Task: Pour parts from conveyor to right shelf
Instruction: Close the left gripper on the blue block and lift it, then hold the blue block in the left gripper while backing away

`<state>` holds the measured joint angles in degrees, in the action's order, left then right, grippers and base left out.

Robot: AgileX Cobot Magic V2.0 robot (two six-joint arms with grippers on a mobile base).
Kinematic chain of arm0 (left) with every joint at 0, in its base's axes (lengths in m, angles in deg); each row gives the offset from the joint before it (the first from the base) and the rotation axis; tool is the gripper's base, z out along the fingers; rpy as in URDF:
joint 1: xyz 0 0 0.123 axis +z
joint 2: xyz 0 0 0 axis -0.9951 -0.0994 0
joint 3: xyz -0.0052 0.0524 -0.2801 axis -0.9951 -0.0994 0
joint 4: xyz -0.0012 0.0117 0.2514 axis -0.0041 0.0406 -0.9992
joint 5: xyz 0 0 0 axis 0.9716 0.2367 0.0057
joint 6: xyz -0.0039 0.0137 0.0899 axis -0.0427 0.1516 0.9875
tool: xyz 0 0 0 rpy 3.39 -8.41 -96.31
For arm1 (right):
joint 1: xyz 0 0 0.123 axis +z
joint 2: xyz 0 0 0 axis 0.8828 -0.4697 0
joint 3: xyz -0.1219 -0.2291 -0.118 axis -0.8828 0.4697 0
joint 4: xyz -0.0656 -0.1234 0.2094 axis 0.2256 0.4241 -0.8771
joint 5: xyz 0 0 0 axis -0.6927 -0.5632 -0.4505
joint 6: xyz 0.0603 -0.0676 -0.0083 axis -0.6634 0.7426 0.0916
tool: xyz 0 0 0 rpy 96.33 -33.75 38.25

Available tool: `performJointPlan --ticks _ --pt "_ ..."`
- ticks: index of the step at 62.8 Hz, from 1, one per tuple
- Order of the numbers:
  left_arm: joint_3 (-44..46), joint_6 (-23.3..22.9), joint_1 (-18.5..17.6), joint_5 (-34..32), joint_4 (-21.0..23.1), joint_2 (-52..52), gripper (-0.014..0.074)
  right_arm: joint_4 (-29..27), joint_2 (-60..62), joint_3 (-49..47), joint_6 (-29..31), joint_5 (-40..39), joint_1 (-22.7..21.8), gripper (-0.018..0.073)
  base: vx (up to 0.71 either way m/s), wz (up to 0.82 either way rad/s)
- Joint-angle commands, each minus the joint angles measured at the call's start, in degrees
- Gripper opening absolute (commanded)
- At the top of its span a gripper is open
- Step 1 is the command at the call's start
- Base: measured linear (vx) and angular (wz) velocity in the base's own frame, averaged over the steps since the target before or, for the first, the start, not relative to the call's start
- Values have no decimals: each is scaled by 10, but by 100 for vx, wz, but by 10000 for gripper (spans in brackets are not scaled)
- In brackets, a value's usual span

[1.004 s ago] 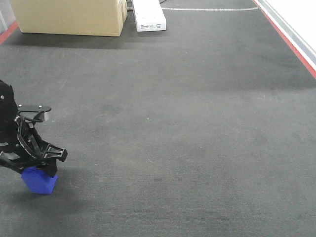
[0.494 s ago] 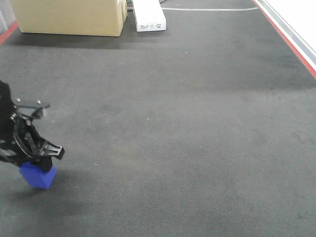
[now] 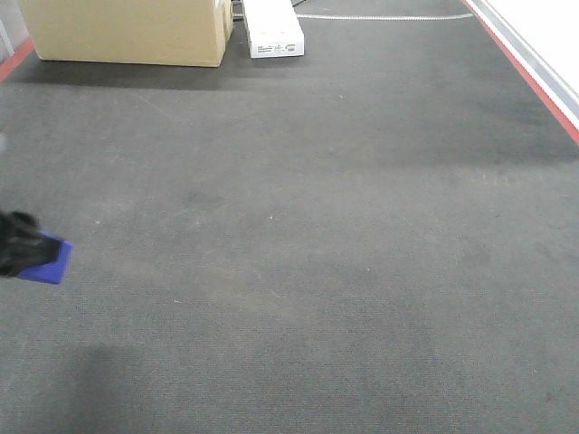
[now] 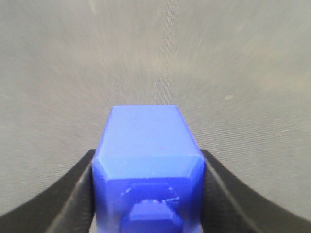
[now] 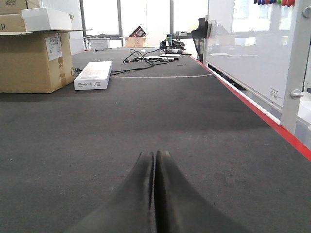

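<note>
A blue block part [image 4: 148, 160] sits clamped between the black fingers of my left gripper [image 4: 148, 194], lifted above the conveyor [image 4: 155, 58]. In the front view the same part [image 3: 47, 260] shows at the far left edge, blurred, with my left gripper [image 3: 16, 244] mostly out of frame. The dark grey conveyor [image 3: 317, 235] has a red stripe on its right edge. My right gripper [image 5: 155, 154] hovers well above the belt, fingers pressed together with nothing between them. The right shelf is out of view.
A large cardboard box [image 3: 127, 32] and a flat white box [image 3: 271, 32] stand at the belt's far end. In the right wrist view cables [image 5: 150, 54] lie behind the white box [image 5: 93, 75], and a white board with a metal post [image 5: 291, 68] runs along the right.
My left gripper has lifted the blue part off the belt and swung left, so that it is now almost out of the front view.
</note>
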<state>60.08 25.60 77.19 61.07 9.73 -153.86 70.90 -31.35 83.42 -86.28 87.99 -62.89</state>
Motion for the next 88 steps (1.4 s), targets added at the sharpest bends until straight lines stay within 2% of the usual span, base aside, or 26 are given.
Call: performJointPlan --ticks 1,29,45,57,88 --pt "-23 1 -2 -53 4 75 -8 1 7 8 2 -46 1 -10 0 0" --pt "-182 1 -2 -161 4 408 -8 1 7 8 2 -46 1 -10 0 0" --pt "-315 1 -2 -242 4 560 -8 1 7 8 2 -46 1 -10 0 0" --pt "-367 1 -2 -277 4 592 -8 1 7 8 2 -46 1 -10 0 0" --pt "-369 1 -2 -283 4 590 -8 1 7 8 2 -46 1 -10 0 0"
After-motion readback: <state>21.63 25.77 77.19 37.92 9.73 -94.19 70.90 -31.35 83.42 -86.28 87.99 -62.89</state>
